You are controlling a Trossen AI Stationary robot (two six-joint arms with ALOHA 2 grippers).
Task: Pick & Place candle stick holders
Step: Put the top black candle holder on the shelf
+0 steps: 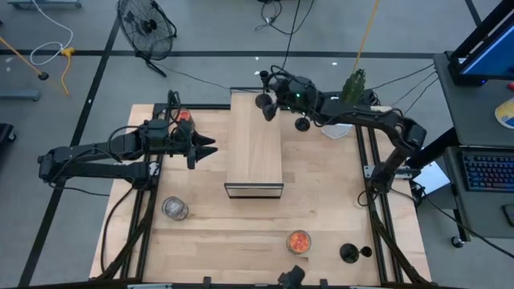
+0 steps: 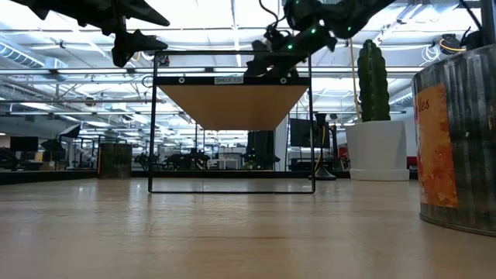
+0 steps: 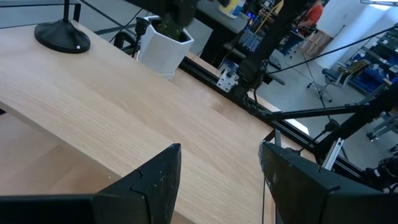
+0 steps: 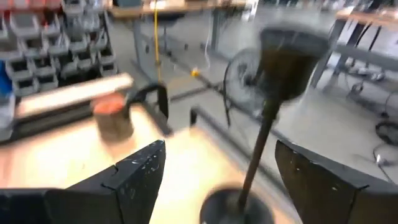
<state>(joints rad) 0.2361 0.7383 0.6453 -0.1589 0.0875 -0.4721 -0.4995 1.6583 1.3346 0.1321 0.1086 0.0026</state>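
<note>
One black holder (image 4: 264,124) stands upright on the far end of the long wooden box (image 1: 254,144). It also shows in the high view (image 1: 263,103), and its base shows in the left wrist view (image 3: 60,35). My right gripper (image 4: 217,180) is open, with one finger on either side of the holder's stem and apart from it. My left gripper (image 1: 207,149) is open and empty, just left of the box. Another black holder (image 1: 350,254) stands near the front right. An orange-red cup (image 1: 183,116) stands behind my left arm, another orange-red cup (image 1: 299,242) at the front, and a clear-silvery cup (image 1: 175,209) at the front left.
The white pot (image 1: 337,128) with the cactus (image 1: 353,83) stands right of the box's far end. A dark round shape (image 1: 302,124) lies between the box and the pot; I cannot tell what it is. In the low view the box top (image 2: 231,105) stands raised on a thin black frame.
</note>
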